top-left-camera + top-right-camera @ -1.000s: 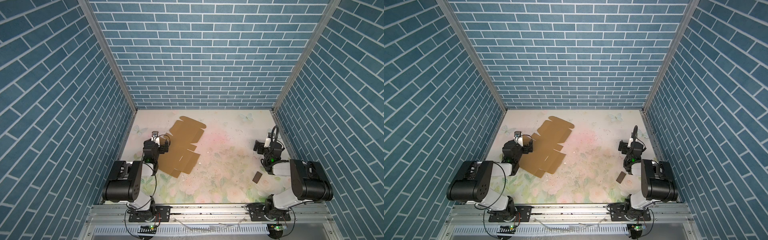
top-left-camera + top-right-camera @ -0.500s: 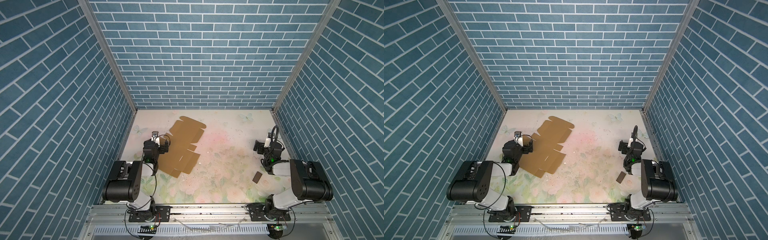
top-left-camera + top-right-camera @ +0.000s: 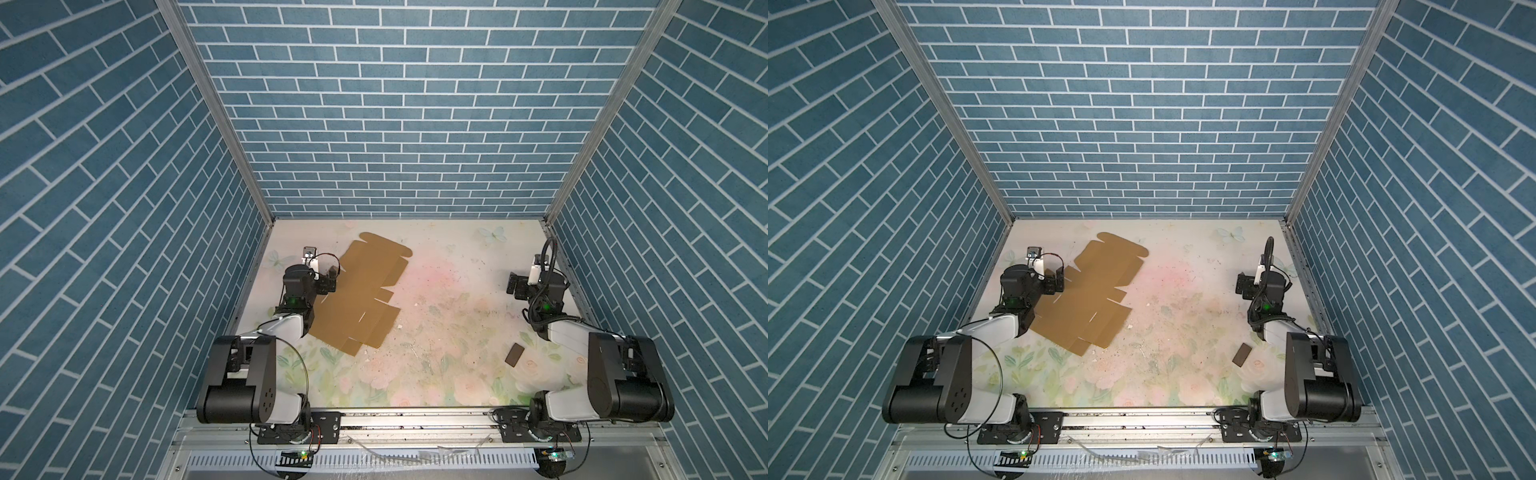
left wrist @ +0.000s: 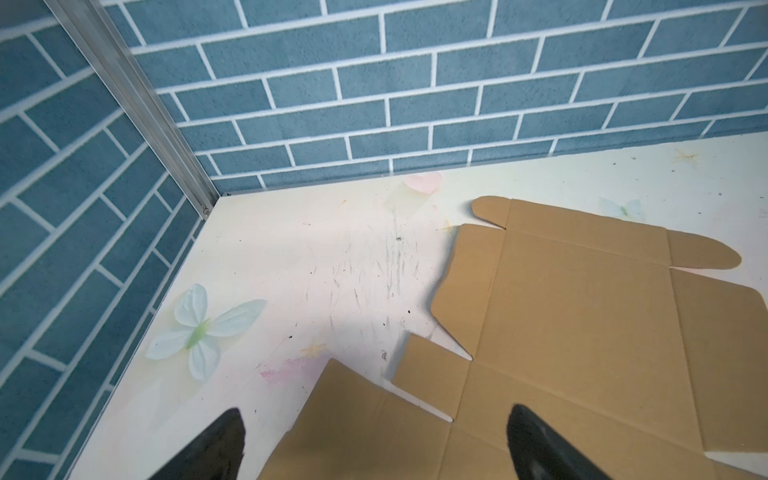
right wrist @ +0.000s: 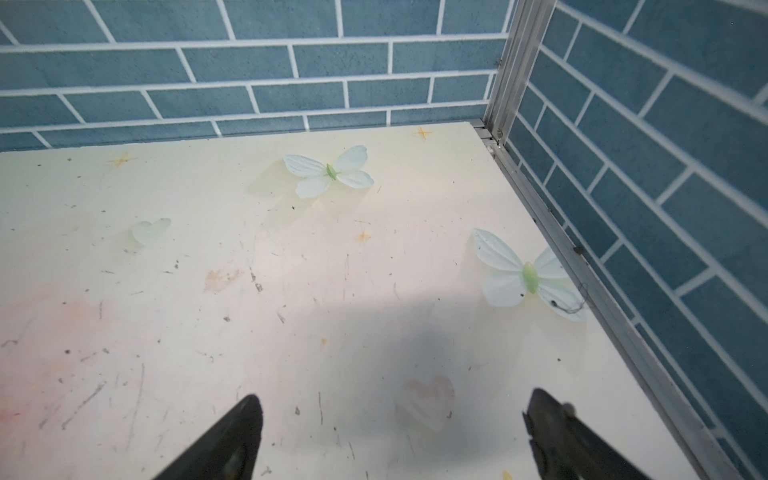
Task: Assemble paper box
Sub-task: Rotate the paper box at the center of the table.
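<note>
Your paper box (image 3: pixel 360 301) is an unfolded die-cut sheet lying flat on the left half of the surface (image 3: pixel 457 299), as both top views show (image 3: pixel 1094 297). Its long axis runs from the near edge toward the back wall, with the far end leaning a little to the robot's right. The end with the rounded tabs points at the back wall. The end with the cut flaps points toward the arm bases. In the left wrist view the sheet (image 4: pixel 582 332) shows its creases and no panel raised.

Your left end effector (image 3: pixel 330 277) is at the sheet's left edge, about midway along it. It is released, jaws wide apart. In the left wrist view (image 4: pixel 376 415) one finger is over bare surface and the other over cardboard. Neither touches.

Your right end effector (image 3: pixel 515 286) is near the right wall, well apart from the sheet. It is also released, jaws spread over bare surface in the right wrist view (image 5: pixel 392 403).

A small dark chip (image 3: pixel 514 366) lies on the surface beside the right arm.
</note>
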You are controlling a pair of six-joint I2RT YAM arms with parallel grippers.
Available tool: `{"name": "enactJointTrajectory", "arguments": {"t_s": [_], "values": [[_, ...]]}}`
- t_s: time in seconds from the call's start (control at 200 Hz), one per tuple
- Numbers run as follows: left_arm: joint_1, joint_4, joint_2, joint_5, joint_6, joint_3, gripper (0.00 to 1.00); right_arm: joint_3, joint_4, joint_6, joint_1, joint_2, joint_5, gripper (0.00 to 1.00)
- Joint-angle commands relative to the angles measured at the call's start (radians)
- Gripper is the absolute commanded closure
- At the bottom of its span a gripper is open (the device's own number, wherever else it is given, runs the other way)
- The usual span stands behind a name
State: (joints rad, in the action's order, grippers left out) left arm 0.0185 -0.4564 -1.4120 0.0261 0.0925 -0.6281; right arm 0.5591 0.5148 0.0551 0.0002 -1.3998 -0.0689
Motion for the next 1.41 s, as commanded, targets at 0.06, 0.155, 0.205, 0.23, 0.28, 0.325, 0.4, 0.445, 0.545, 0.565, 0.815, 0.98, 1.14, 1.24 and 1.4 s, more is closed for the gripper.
{"name": "enactJointTrajectory", "arguments": {"t_s": [0.06, 0.155, 0.205, 0.23, 0.28, 0.325, 0.4, 0.445, 0.545, 0.565, 0.815, 0.98, 1.14, 1.24, 1.4], "values": [[0.005, 0.51, 0.017, -0.019, -0.022, -0.248, 0.0, 0.202, -0.316, 0.092, 0.021, 0.026, 0.049, 0.05], [0.005, 0.674, 0.027, -0.033, -0.1, -0.361, 0.0, 0.348, -0.446, 0.15, 0.043, -0.024, 0.099, 0.06], [0.005, 0.768, 0.03, -0.032, -0.159, -0.413, 0.0, 0.427, -0.5, 0.176, 0.063, -0.057, 0.124, 0.06], [0.005, 0.81, 0.03, -0.029, -0.188, -0.435, 0.01, 0.46, -0.517, 0.186, 0.074, -0.078, 0.137, 0.06], [0.005, 0.878, 0.031, -0.021, -0.249, -0.466, 0.0, 0.524, -0.542, 0.199, 0.1, -0.123, 0.15, 0.06], [0.005, 0.924, 0.031, -0.012, -0.302, -0.475, 0.0, 0.586, -0.57, 0.214, 0.125, -0.169, 0.15, 0.06], [-0.007, 0.937, 0.049, 0.043, -0.371, -0.449, 0.0, 0.708, -0.65, 0.265, 0.164, -0.259, 0.193, 0.07], [-0.026, 0.913, 0.068, 0.108, -0.395, -0.415, 0.0, 0.769, -0.694, 0.298, 0.183, -0.305, 0.202, 0.09], [-0.07, 0.883, 0.08, 0.184, -0.435, -0.361, 0.0, 0.855, -0.725, 0.391, 0.231, -0.395, 0.241, 0.12], [-0.077, 0.872, 0.081, 0.189, -0.442, -0.349, 0.01, 0.862, -0.728, 0.421, 0.239, -0.409, 0.244, 0.13], [-0.119, 0.844, 0.045, 0.214, -0.549, -0.308, 0.0, 0.835, -0.647, 0.791, 0.363, -0.516, 0.359, 0.21], [-0.12, 0.84, 0.022, 0.25, -0.567, -0.32, 0.0, 0.865, -0.66, 0.91, 0.436, -0.602, 0.404, 0.26], [-0.124, 0.808, 0.014, 0.233, -0.572, -0.298, 0.0, 0.862, -0.6, 0.983, 0.488, -0.643, 0.427, 0.31], [-0.129, 0.831, 0.016, 0.22, -0.565, -0.311, 0.0, 0.894, -0.589, 1.02, 0.503, -0.684, 0.46, 0.36], [-0.13, 0.836, 0.013, 0.214, -0.577, -0.314, 0.0, 0.96, -0.545, 1.068, 0.516, -0.777, 0.522, 0.46]]}}
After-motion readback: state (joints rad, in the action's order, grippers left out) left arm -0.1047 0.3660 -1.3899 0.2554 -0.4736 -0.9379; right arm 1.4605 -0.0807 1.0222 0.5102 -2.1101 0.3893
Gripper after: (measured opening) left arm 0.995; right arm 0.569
